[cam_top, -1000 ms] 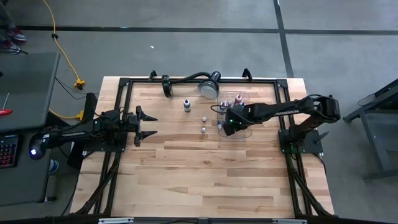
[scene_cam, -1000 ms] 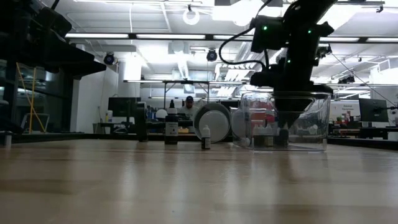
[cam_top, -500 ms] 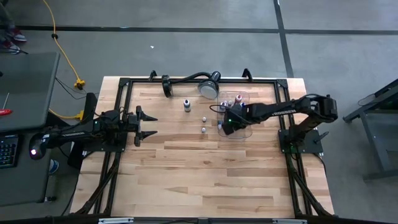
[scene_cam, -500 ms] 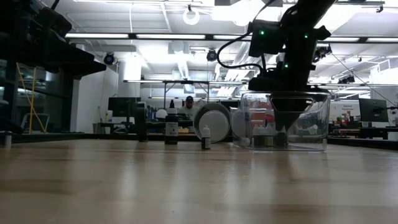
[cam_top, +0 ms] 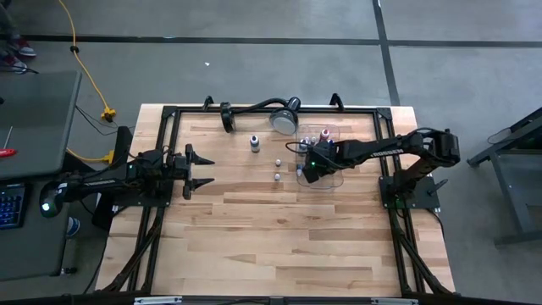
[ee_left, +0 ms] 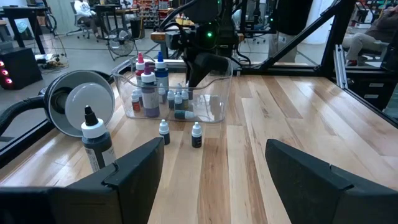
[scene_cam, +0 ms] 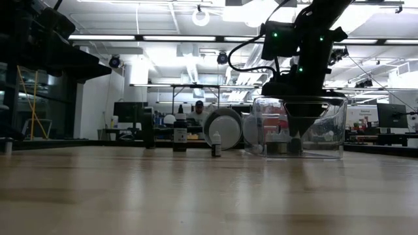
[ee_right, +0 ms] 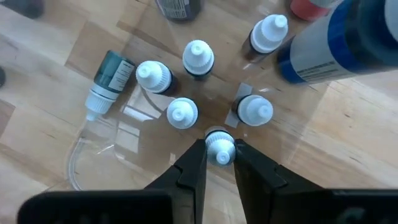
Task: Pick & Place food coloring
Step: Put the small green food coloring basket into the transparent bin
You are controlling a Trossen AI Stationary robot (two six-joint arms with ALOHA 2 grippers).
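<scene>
- Wooden table carries a clear tray already holding several food coloring bottles.
- Right gripper, inside the tray, stands narrow around one white-capped bottle.
- Two small bottles wait outside; left gripper is wide, idle.

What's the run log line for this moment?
right gripper: inside tray, fingers astride upright bottle | left gripper: open, waiting at table's left | two small bottles outside tray
</scene>
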